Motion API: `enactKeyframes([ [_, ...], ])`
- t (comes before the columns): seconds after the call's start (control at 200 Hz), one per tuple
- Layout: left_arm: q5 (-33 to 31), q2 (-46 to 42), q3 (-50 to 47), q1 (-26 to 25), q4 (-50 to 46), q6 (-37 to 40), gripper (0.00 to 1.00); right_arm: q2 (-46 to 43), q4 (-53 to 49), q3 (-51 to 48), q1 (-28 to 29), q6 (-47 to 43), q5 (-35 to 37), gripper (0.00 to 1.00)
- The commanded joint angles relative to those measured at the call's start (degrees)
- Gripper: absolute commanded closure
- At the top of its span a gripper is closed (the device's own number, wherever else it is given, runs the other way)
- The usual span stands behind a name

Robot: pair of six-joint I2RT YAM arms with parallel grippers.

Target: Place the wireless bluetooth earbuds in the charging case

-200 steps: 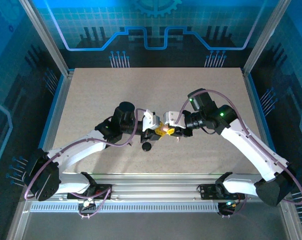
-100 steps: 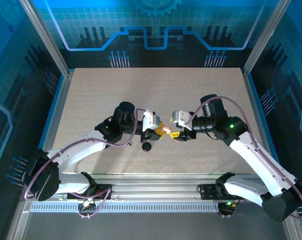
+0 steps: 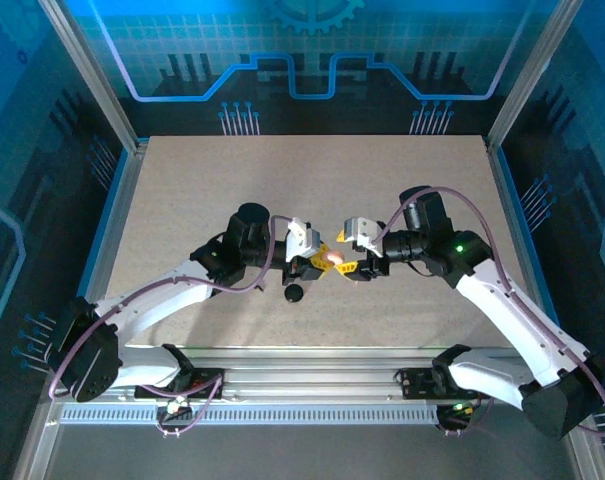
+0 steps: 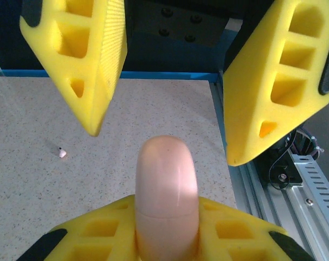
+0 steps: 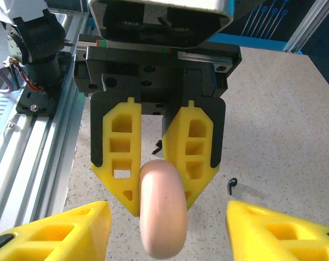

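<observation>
The charging case (image 4: 165,190) is a pale pink, rounded capsule with a thin seam across it, and it looks closed. My left gripper (image 3: 322,262) is shut on its base and holds it above the table. My right gripper (image 5: 167,228) faces it, open, with its yellow fingers (image 5: 284,234) spread on either side of the case's free end and not touching it. In the top view the right gripper (image 3: 354,268) sits just right of the case (image 3: 333,257). A black earbud (image 5: 231,185) lies on the table beyond. A tiny pinkish earbud (image 4: 62,153) lies on the table to the left.
A round black disc (image 3: 295,293) lies on the table just in front of the left gripper. A small dark piece (image 5: 159,148) shows on the table behind the left gripper's fingers. The table's aluminium rail (image 4: 295,185) runs close by.
My right gripper has opened, let go of the case and turned a little. The left gripper has held still with the case.
</observation>
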Motion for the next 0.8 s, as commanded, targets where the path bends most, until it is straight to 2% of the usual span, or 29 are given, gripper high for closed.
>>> enactKeyframes([
  [0.0, 1.75, -1.40, 1.68, -0.64, 1.23, -0.52, 0.75, 0.31, 0.88, -0.11, -0.50, 0.69, -1.25, 0.42],
  [0.245, 1.97, -1.37, 1.83, -0.67, 1.59, -0.79, 0.75, 1.46, 1.59, 0.39, -0.33, 1.07, 0.25, 0.43],
  [0.515, 2.16, -1.88, 1.85, -0.78, 1.16, -0.45, 0.75, 2.20, 2.36, 1.23, -0.41, 1.52, 5.41, 0.44],
  [0.795, 2.13, -2.06, 1.65, -0.78, 0.72, -0.25, 0.75, 1.00, 7.13, 0.63, -1.16, 3.79, 9.05, 0.44],
])
